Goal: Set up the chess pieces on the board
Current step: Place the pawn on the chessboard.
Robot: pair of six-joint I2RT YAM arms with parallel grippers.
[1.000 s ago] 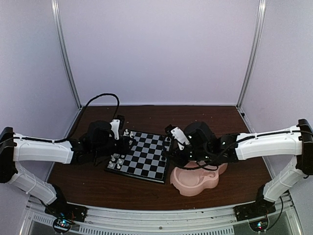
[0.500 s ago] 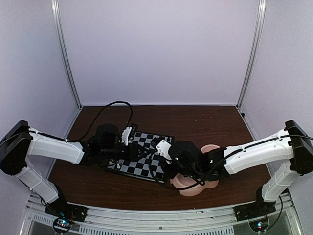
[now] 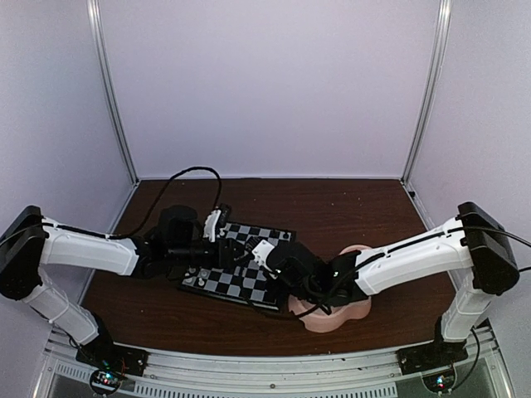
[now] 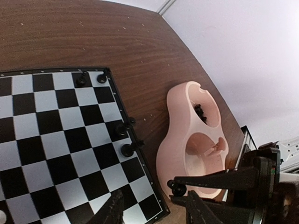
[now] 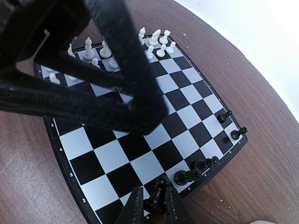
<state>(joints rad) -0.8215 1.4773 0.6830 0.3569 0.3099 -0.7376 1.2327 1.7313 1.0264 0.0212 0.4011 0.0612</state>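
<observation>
Stretching much farther left than a second ago, the right arm is now reaching from the pink dish (image 3: 353, 313) out across the board (image 3: 236, 283). The left arm is sitting slightly nearer the board's middle than before.

The right gripper (image 5: 153, 201) is pinching a black piece (image 5: 156, 196) between its fingers, holding it upright. It is hanging over the board's middle, close to the left gripper. The held piece's base is not touching the board.

The left gripper (image 4: 155, 196) is hovering above the board with its fingers (image 4: 115, 210) apart and nothing between them. In the right wrist view its dark body is blocking much of the board's middle.

Among the chess pieces, the white ones (image 5: 154, 39) are standing in rows along the board's left side. More black pieces (image 5: 205, 163) are lining the right edge, with two (image 5: 231, 124) near its far corner. A few black pieces (image 4: 201, 112) are lying in the far bowl of the dish, which is resting on the brown bench (image 3: 348, 207) just beside the board's right edge.
</observation>
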